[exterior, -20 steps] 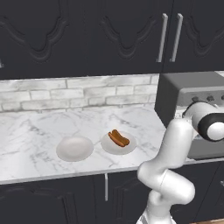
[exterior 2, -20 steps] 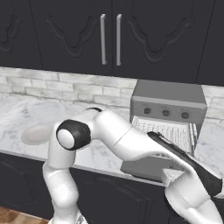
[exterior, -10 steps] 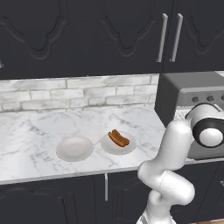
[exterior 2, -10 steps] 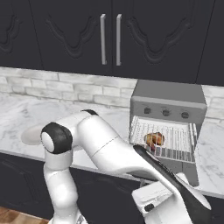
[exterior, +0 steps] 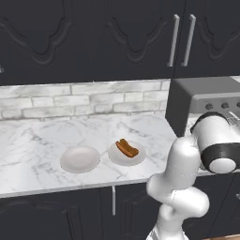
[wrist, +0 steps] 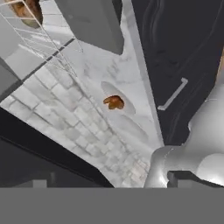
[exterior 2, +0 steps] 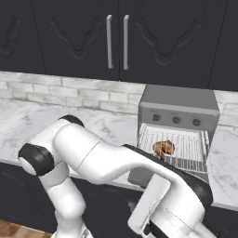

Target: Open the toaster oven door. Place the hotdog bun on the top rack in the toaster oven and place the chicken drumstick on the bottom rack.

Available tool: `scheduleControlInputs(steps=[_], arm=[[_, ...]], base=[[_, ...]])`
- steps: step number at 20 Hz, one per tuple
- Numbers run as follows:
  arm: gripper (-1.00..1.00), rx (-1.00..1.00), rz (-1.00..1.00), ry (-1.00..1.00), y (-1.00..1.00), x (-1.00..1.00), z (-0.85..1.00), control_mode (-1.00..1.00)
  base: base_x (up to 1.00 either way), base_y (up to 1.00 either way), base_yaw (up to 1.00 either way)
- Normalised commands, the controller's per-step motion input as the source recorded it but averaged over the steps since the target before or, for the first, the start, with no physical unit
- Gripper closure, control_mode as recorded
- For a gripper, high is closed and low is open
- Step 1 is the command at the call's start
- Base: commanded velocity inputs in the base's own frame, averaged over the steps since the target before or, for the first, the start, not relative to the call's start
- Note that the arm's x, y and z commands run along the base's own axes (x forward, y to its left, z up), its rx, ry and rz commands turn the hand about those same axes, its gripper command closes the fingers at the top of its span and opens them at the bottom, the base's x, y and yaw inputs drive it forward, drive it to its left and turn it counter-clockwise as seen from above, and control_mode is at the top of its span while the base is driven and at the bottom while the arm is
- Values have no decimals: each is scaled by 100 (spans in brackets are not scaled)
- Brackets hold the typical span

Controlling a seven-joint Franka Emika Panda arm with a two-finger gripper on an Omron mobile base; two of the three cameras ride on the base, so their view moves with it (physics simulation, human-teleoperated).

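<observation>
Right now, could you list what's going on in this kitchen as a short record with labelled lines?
oven: grey box on the marble counter, front open
chicken: lying on a wire shelf inside the oven
bun: on a white plate on the counter, left of the oven
second plate: beside it, nothing on it
robot claw: open, holding nothing
done so far: door open, chicken in; bun not yet moved

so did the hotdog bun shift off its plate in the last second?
No. The hotdog bun lies on the same white plate, same spot on the counter beside the empty plate.
</observation>
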Motion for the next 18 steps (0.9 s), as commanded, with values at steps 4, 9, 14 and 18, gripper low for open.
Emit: scheduleControlInputs(steps=[4, 9, 14, 18], arm=[[-100, -61, 21, 14, 100, 20, 19, -100], [-100, -68, 15, 18, 100, 35, 6, -100], [-100, -65, 12, 12, 100, 42, 11, -100], [-100, -58, 13, 12, 100, 51, 13, -100]], base=[[0, 0, 0], [0, 0, 0], [0, 0, 0], [0, 0, 0]])
